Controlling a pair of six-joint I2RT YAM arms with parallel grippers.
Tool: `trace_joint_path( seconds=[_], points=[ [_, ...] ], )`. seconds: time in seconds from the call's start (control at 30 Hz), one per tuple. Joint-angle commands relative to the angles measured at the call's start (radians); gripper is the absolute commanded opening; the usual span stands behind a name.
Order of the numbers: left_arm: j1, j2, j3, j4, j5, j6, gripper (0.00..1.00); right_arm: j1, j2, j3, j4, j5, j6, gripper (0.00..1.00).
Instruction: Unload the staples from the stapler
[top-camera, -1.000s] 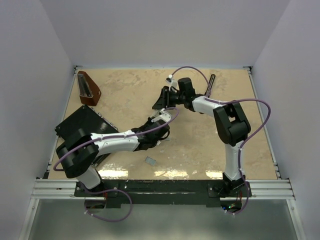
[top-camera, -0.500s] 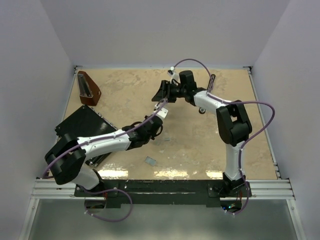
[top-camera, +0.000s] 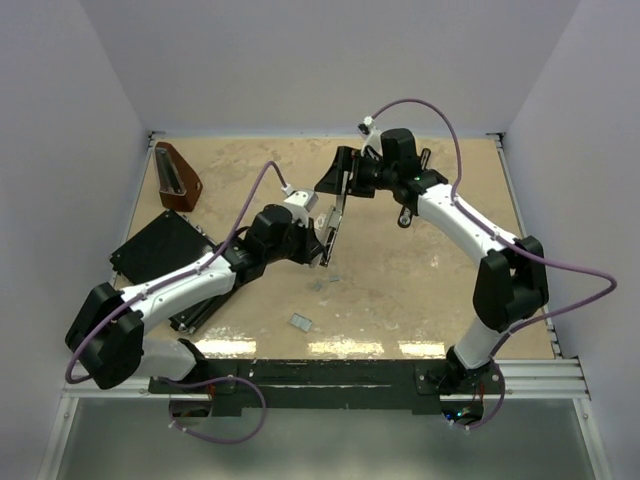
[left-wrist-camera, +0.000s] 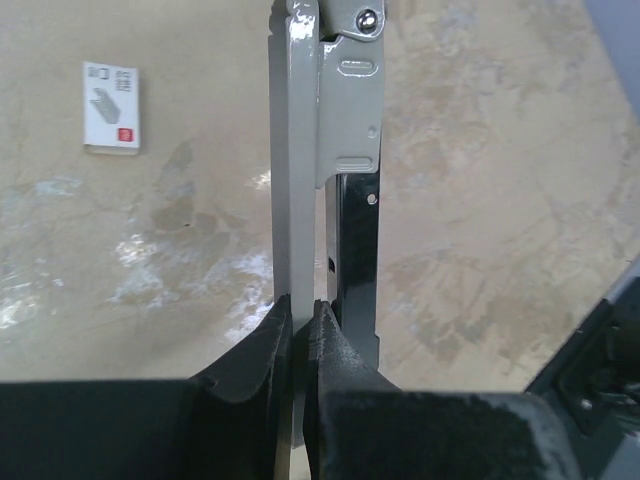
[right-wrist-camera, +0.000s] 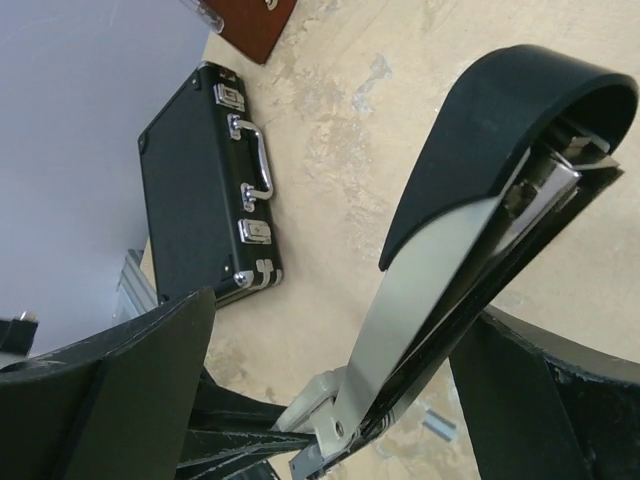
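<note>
Nearest my side of the table (top-camera: 420, 300) a small pale rectangle (top-camera: 300, 322) is lying flat. It is not the white card (left-wrist-camera: 110, 105) that the left wrist camera is showing, printed with dark characters and a red mark too small for me to read. Just beyond it a thin grey strip is lying loose, which I am taking for staples (top-camera: 330, 282) already out. Further in, I am holding the stapler (left-wrist-camera: 300, 150) off the table with the left gripper (left-wrist-camera: 298, 318), clenched hard on the narrow grey channel. The right gripper (right-wrist-camera: 335, 330) is standing wide on either side of the stapler's rounded black arm and gripping nothing. The arm is hanging swung away from the channel, so I judge the stapler open and the emptying under way. I cannot see whether any staples are sitting in the channel. The next move, I think, calls for tipping or tapping the channel, or picking inside it with the free gripper. The stapler shows no brand I can read. Off to the left a black case (right-wrist-camera: 205, 190) with chrome latches is lying, and at the far corner a brown wedge (top-camera: 178, 177).
</note>
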Motion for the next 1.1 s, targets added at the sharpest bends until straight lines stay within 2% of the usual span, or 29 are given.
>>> trace_joint_path(
  seconds=[0.0, 0.23, 0.33, 0.53, 0.9, 1.07],
  points=[
    [0.051, -0.072, -0.035, 0.190, 0.209, -0.125, 0.00, 0.004, -0.093, 0.009, -0.107, 0.045, -0.028, 0.98],
    [0.155, -0.116, -0.116, 0.320, 0.374, -0.270, 0.00, 0.005, -0.231, -0.080, -0.115, 0.069, -0.031, 0.98],
    [0.173, -0.141, -0.136, 0.365, 0.396, -0.300, 0.00, 0.010, -0.310, -0.155, -0.053, 0.070, -0.008, 0.98],
    [0.177, -0.176, -0.162, 0.429, 0.387, -0.360, 0.00, 0.045, -0.363, -0.253, 0.095, 0.086, 0.057, 0.89],
    [0.176, -0.210, -0.180, 0.460, 0.388, -0.388, 0.00, 0.125, -0.323, -0.275, 0.204, 0.212, 0.109, 0.73],
    [0.176, -0.208, -0.187, 0.465, 0.388, -0.393, 0.00, 0.146, -0.320, -0.288, 0.227, 0.226, 0.126, 0.63]
  ],
)
